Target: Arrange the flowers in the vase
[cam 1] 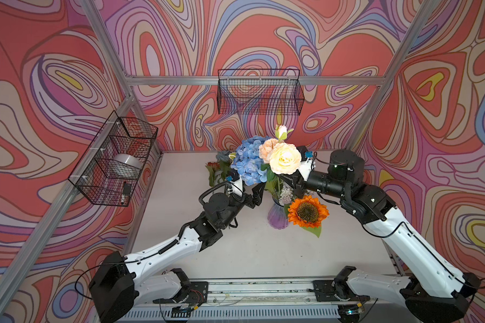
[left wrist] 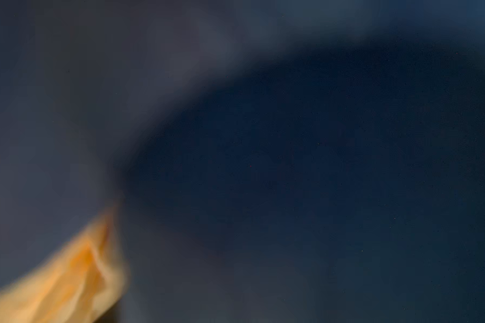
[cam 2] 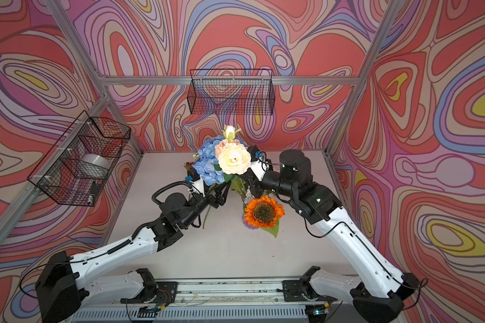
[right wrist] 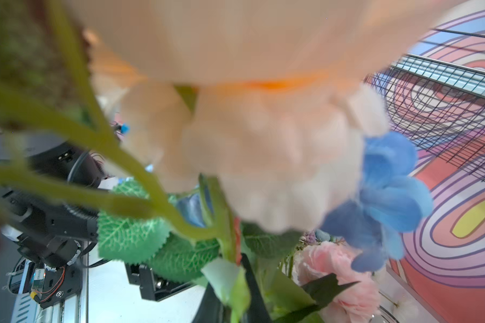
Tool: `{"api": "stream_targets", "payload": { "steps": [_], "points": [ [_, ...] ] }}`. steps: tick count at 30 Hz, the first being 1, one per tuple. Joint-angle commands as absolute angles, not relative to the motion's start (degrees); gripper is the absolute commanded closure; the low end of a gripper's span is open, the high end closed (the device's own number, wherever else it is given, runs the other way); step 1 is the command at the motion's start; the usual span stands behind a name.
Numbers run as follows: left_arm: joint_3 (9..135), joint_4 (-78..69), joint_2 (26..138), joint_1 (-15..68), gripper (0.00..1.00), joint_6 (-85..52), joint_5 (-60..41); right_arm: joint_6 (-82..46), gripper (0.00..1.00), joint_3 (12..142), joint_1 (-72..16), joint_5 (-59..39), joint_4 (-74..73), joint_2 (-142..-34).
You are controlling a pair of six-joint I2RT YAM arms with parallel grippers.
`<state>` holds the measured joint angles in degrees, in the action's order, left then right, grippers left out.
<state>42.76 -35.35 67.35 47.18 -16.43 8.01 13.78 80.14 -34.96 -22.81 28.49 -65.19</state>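
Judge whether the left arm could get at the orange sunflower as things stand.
Probably, but not straight: the vase and its stems stand between the left end effector and the sunflower, which hangs at the vase's other side. The table in front seems to leave a way round.

Glossy ribbed vase (cam 1: 277, 216) w/ cloth flowers (cam 1: 285, 162)

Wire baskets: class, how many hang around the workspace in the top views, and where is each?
2. The left basket hangs at the scene's left side. The back basket hangs at the rear, near the middle. None seems hidden.
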Motion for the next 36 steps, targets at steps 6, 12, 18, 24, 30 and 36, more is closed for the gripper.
{"api": "stream_targets", "payload": {
  "steps": [6,12,18,24,30,36],
  "points": [
    [45.0,-38.1,68.7,45.4,0.21,-19.1,5.7,18.1,0.89,68.6,-35.2,-26.1,16.3,-57.6],
    [45.1,-38.5,69.1,45.3,0.21,-19.9,4.8,19.2,0.87,71.3,-35.2,-27.3,18.9,-61.0],
    [44.7,-37.9,68.2,45.2,0.21,-20.1,4.6,19.4,0.77,74.1,-35.2,-27.2,22.6,-64.1],
    [44.7,-34.9,65.7,45.2,0.21,-19.8,3.6,18.7,0.55,73.3,-35.2,-26.4,20.8,-62.5],
    [43.4,-29.2,61.7,45.3,0.21,-21.3,1.3,18.0,0.52,73.3,-35.2,-26.5,19.5,-61.4],
    [40.5,-29.4,57.4,45.4,0.31,-24.2,-6.6,17.2,0.50,73.3,-35.2,-25.8,18.8,-61.2]
  ]
}}
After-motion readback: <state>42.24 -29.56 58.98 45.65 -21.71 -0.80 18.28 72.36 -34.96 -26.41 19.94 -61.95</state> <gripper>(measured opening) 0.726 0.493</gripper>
